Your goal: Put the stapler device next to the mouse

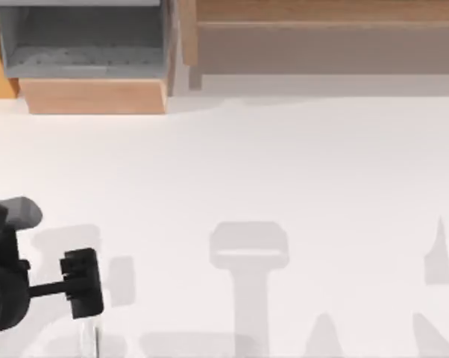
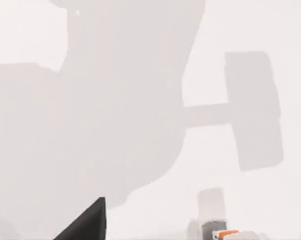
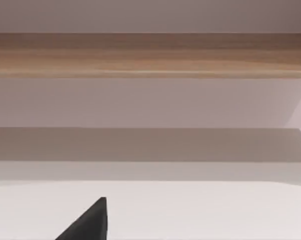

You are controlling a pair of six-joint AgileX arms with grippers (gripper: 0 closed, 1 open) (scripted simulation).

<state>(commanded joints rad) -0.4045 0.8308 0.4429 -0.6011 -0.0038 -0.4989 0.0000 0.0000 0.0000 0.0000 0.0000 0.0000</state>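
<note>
Meanwhile the left gripper (image 1: 83, 283) hovers low at the table's (image 1: 284, 171) left; neither its finger state nor the stapler's direction from it can be told.

Simulated workspace: white table (image 1: 284, 164), wooden shelf (image 1: 321, 22).

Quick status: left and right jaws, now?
Left gripper: at the table's left edge, state cannot be told.
Right gripper: state cannot be told.
</note>
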